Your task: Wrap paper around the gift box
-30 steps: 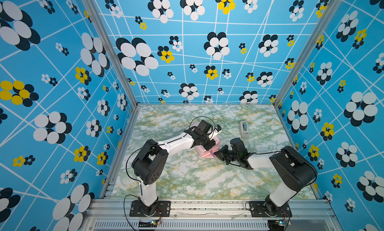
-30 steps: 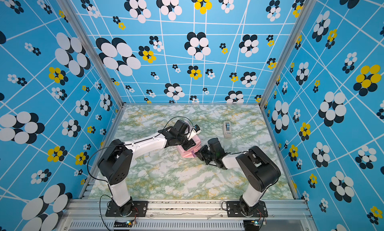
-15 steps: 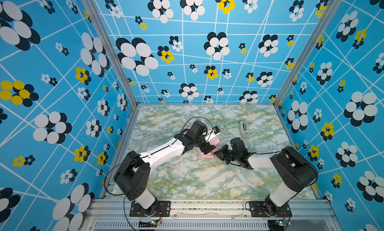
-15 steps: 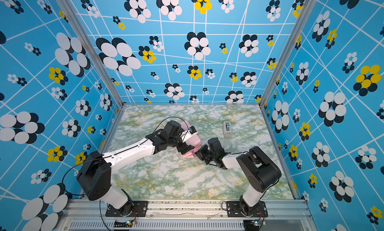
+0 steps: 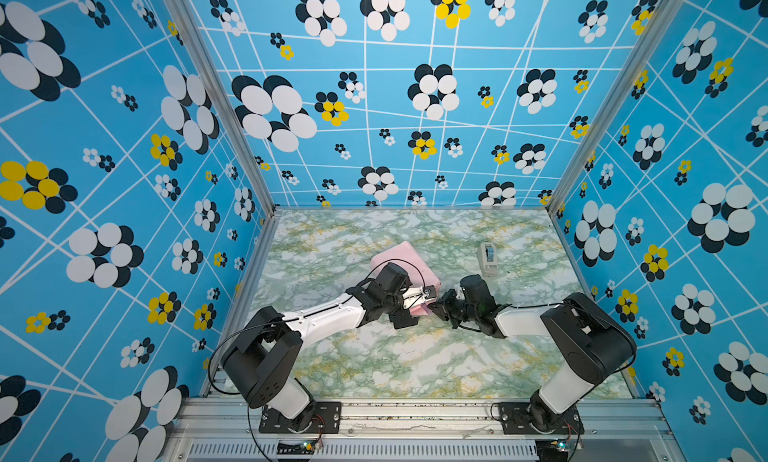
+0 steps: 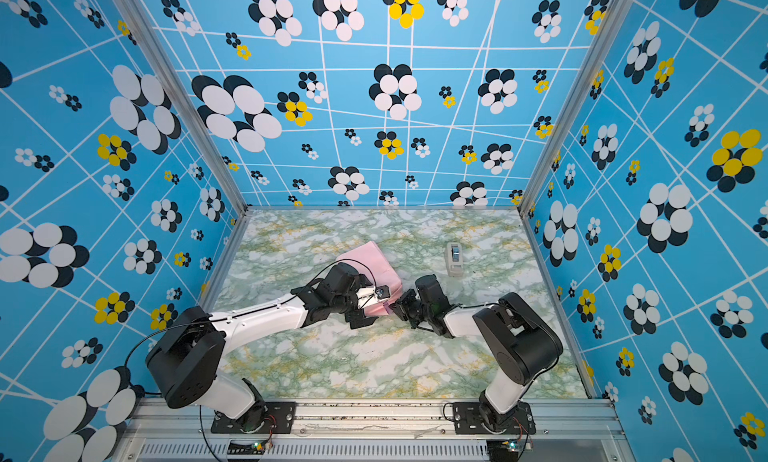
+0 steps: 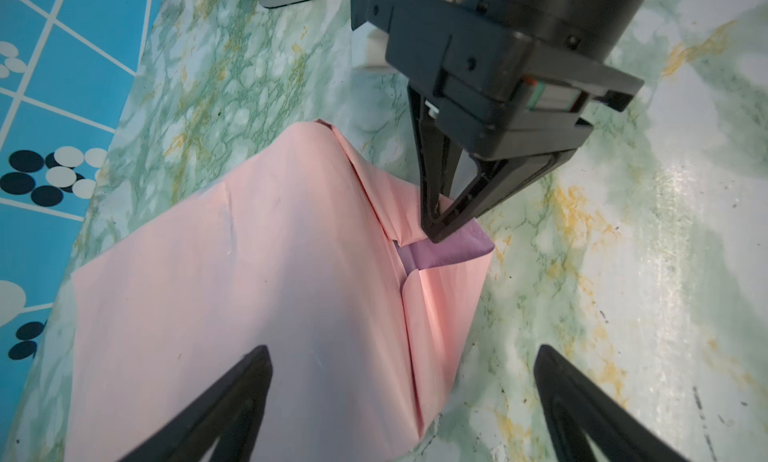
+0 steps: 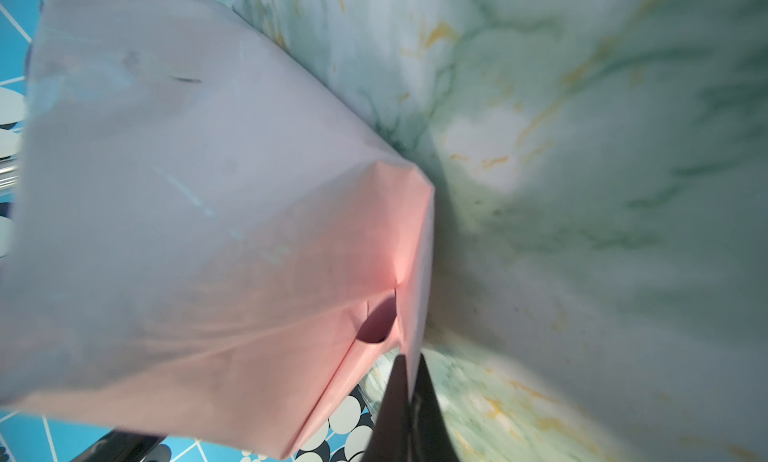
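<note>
1. Release: the left pincer (image 7: 401, 348), nearly closed over the parcel a second ago, now has its jaws wide apart and grips nothing. One finger hangs over the paper (image 7: 249, 273), the other over the bare table (image 5: 374, 356).
2. Its arm has also dropped from a raised elbow to a low stretch. This has carried the pincer to the end of the parcel nearer the robot, close to the right pincer (image 7: 435, 231).
3. The right pincer has not shifted. It stays clamped on a fold of the paper at that end, just beside a gap where the lilac inner face shows.
4. The gift box is out of sight, presumably inside the paper, which sits mid-table as a boxy parcel with its pink face outward. The tape dispenser (image 5: 488, 256) stands well apart, toward the back.
5. Judging from this, the end fold now depends on the right grip alone, and that end is not yet closed. The freed left pincer could press the next flap or go for tape. If the right grip slips, the fold may spring open.
</note>
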Tool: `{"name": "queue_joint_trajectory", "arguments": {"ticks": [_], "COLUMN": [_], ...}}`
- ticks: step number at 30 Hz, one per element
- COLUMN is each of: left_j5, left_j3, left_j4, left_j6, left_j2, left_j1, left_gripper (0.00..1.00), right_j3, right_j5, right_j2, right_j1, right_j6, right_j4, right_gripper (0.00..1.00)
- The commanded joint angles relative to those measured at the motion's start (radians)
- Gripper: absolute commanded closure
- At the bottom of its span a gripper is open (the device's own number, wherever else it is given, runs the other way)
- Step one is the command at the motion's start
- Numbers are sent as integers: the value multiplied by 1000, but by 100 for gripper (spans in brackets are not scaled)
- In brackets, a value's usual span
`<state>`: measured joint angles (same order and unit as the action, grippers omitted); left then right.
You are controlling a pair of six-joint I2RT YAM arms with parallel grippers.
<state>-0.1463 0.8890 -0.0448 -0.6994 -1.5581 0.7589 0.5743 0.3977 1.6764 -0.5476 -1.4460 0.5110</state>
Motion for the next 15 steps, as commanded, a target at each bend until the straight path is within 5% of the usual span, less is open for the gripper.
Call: {"name": "queue_joint_trajectory", "arguments": {"ticks": [1,15], "left_j5": [50,263], "left_j3": [-21,-70], "left_j4": [42,147], "left_j6": [-37,-37], "left_j2": [-29,-109], "left_j1": [29,78], "left_gripper": [1,2], "right_j3": [28,16], "right_j5": [-5,-7], "right_j2": [-21,-27], "right_j1": [-5,-2], "right_j6": [-12,-94], "right_j4": [-14,52], "right_gripper": [100,100]}}
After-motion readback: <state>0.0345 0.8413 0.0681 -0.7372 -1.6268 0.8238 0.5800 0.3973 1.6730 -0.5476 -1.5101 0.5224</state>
